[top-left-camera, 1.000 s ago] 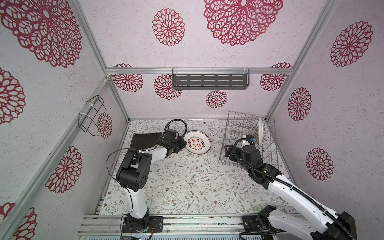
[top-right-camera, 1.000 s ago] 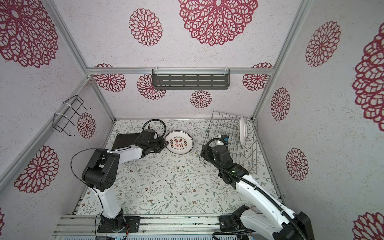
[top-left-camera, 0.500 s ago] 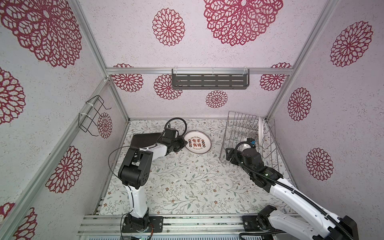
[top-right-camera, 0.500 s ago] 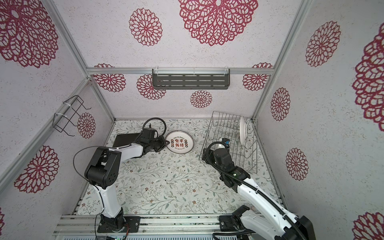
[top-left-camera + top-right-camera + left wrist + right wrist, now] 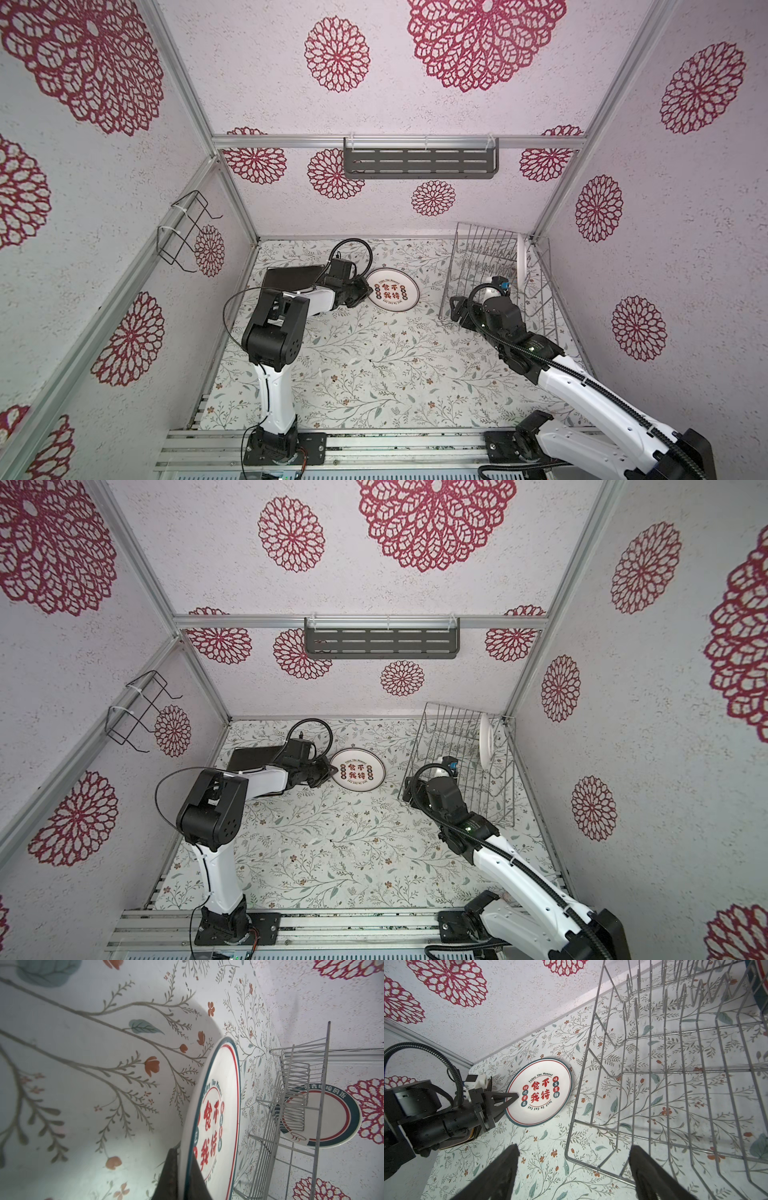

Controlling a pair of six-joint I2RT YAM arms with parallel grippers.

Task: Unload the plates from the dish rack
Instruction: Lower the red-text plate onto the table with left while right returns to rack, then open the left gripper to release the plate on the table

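Observation:
A round white plate with red Chinese characters (image 5: pixel 394 289) (image 5: pixel 360 769) (image 5: pixel 542 1091) lies on the floral table, left of the dish rack. My left gripper (image 5: pixel 365 291) (image 5: pixel 330 771) (image 5: pixel 182 1155) is shut on that plate's left rim, one finger above and one below. The silver wire dish rack (image 5: pixel 498 266) (image 5: pixel 457 746) (image 5: pixel 675 1064) (image 5: pixel 291 1105) stands at the back right. A teal-rimmed plate (image 5: pixel 521 266) (image 5: pixel 485 742) (image 5: pixel 324 1118) stands upright in it. My right gripper (image 5: pixel 457 307) (image 5: pixel 409 789) (image 5: pixel 574 1153) is open and holds nothing, at the rack's front left corner.
A dark square plate (image 5: pixel 291 278) (image 5: pixel 253 758) lies flat under my left forearm near the left wall. A dark grey slotted shelf (image 5: pixel 419 160) hangs on the back wall. A black wire holder (image 5: pixel 183 232) hangs on the left wall. The enclosure walls stand close behind the rack.
My right arm has drawn back a little from the rack toward the front, jaws slightly wider. The left arm has shifted slightly while still gripping the plate.

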